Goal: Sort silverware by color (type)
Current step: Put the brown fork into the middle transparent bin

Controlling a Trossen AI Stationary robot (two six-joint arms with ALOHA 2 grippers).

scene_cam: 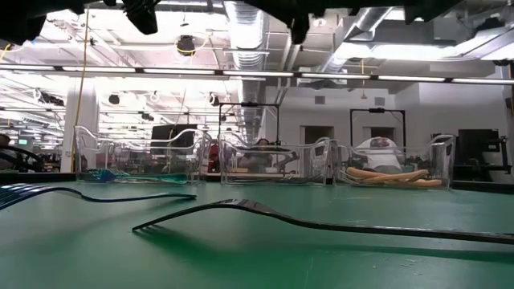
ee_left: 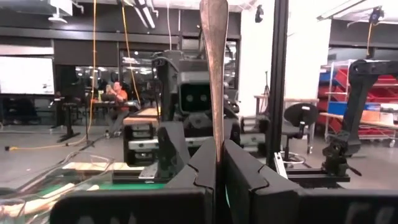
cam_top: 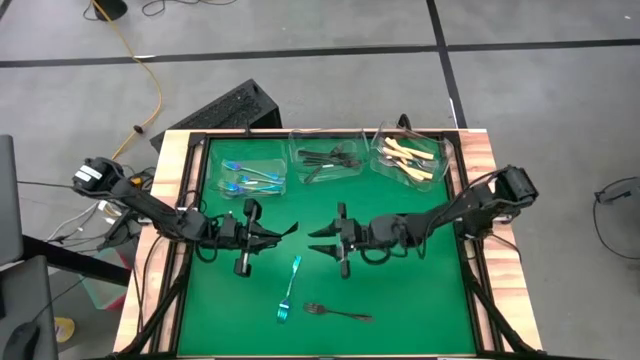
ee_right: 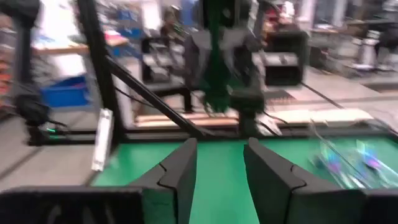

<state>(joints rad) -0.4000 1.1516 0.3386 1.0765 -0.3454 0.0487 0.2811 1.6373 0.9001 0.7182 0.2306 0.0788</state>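
Silverware lies sorted and unsorted across a green mat [cam_top: 400, 300]. Three clear tubs line the upper part of the overhead frame: the left tub [cam_top: 252, 176] holds blue silverware [cam_top: 248, 178], the middle tub [cam_top: 330, 162] dark forks [cam_top: 330, 160], and the right tub [cam_top: 408, 157] cream-handled forks [cam_top: 408, 158]. Two pieces remain loose in the lower centre of the frame: a blue-teal fork [cam_top: 289, 289] lying nearly upright in the picture and, just to its right, a dark fork [cam_top: 338, 312] lying almost level. Seen from table height, the dark fork [scene_cam: 321, 221] arches across the foreground, tines to the left, with the blue-teal one [scene_cam: 88, 195] at far left.

Both arms reach toward the middle of the mat, facing each other across a small gap. The left gripper [cam_top: 288, 231], left of centre, is clamped tight on a slim piece of silverware; its wrist camera shows a tan-looking handle [ee_left: 214, 68] rising straight up from between the closed fingers [ee_left: 193, 177]. The right gripper [cam_top: 318, 240], just right of centre, carries nothing; its wrist camera shows the two fingers [ee_right: 180, 168] standing apart with bare green mat between them. Both grippers sit in the frame's middle band, above the two loose forks.
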